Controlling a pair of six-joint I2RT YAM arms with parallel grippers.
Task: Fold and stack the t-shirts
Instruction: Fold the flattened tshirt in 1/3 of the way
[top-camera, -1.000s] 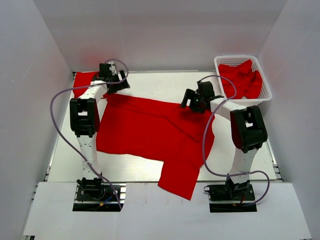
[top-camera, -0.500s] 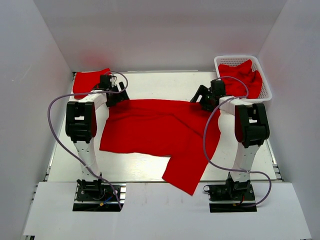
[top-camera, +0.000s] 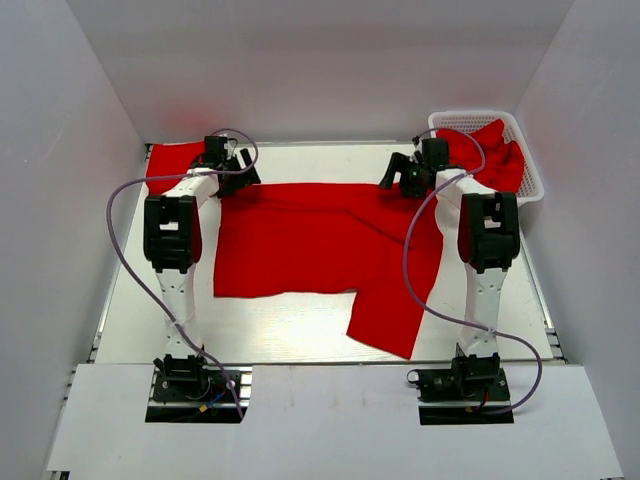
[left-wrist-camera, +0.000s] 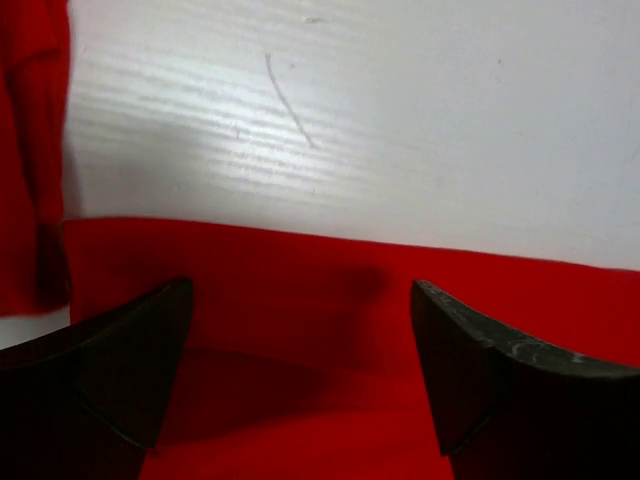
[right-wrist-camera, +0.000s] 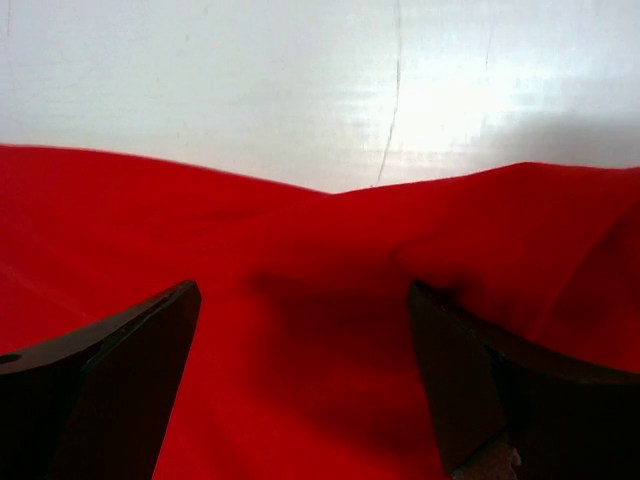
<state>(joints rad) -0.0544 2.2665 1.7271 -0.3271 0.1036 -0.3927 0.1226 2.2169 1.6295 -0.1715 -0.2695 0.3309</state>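
Observation:
One red t-shirt (top-camera: 310, 240) lies spread across the middle of the table, one sleeve reaching toward the near edge. My left gripper (top-camera: 238, 172) is open over the shirt's far left corner. In the left wrist view the gripper (left-wrist-camera: 300, 290) has its fingers wide apart with flat red fabric (left-wrist-camera: 300, 340) beneath them. My right gripper (top-camera: 398, 178) is open over the far right part of the same shirt. In the right wrist view the gripper (right-wrist-camera: 302, 295) hangs above slightly rumpled red cloth (right-wrist-camera: 300, 230). Neither gripper pinches anything.
A white lattice basket (top-camera: 472, 116) at the far right holds more crumpled red t-shirts (top-camera: 490, 155). Another red t-shirt (top-camera: 168, 162) lies at the far left corner, its edge showing as red cloth (left-wrist-camera: 30, 150) in the left wrist view. White walls enclose the table.
My right gripper has moved toward the far edge of the table. The spread shirt has shifted away from the arms and to the right, and its far edge now lies straighter.

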